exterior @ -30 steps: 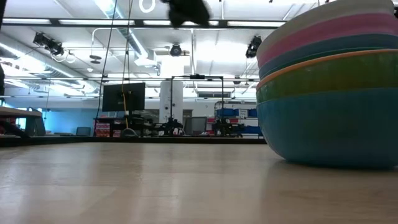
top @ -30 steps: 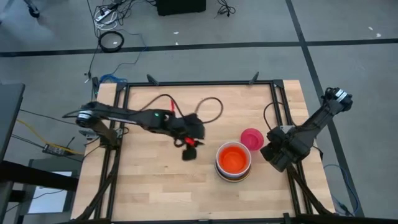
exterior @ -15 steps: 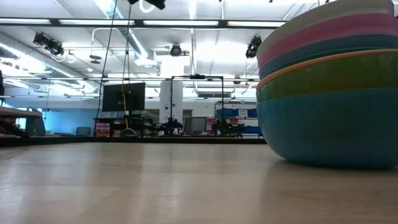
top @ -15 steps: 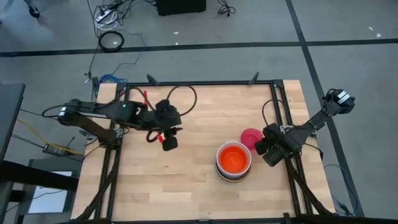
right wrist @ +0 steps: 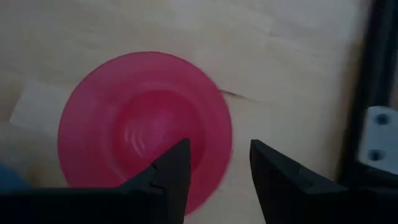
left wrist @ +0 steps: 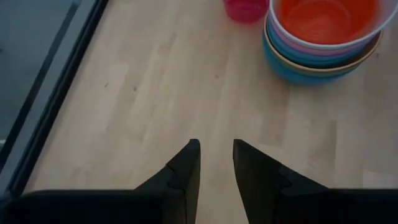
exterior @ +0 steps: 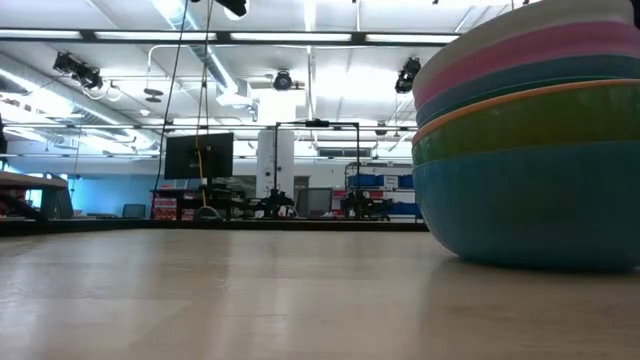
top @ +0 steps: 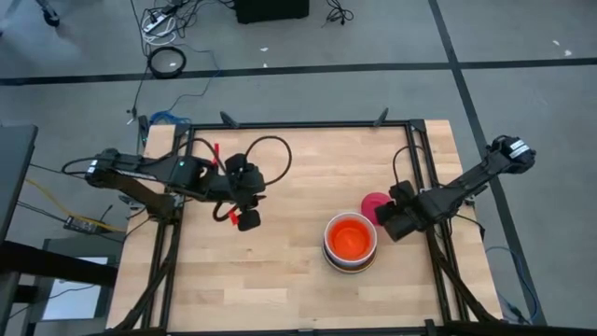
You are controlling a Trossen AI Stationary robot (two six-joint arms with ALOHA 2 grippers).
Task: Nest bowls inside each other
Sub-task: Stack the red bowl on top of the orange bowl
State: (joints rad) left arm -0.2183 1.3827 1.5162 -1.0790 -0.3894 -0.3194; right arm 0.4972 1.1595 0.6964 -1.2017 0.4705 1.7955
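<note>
Stretching across most of the high view, the pale wooden worktop (top: 280, 271) is sitting inside a dark metal frame (top: 298, 124), with grey floor crossed by dark lines all around it and cables trailing at the far side. On the worktop's right half, the stack of nested bowls (top: 351, 244) is resting with an orange-red bowl (top: 351, 236) innermost; from the low view the stack (exterior: 530, 140) is showing white, pink, blue, orange, green and teal rims in layers. Just beside it, toward the right arm, the small magenta bowl (top: 374, 205) is standing alone on the wood.

The right hand (top: 395, 220) is hovering right at that bowl; in its wrist view its fingers (right wrist: 174, 171) are standing apart, empty, with one finger over the magenta bowl (right wrist: 143, 124) and the other over bare wood just outside the rim.

The left hand (top: 244, 213) is hanging above the worktop's left half, well apart from the bowls, its fingers (left wrist: 186, 171) parted by a narrow gap and gripping nothing.

Beyond the worktop, the low view is looking into a large bright room with ceiling lights, a dark monitor (exterior: 199, 156) and racks of equipment.
</note>
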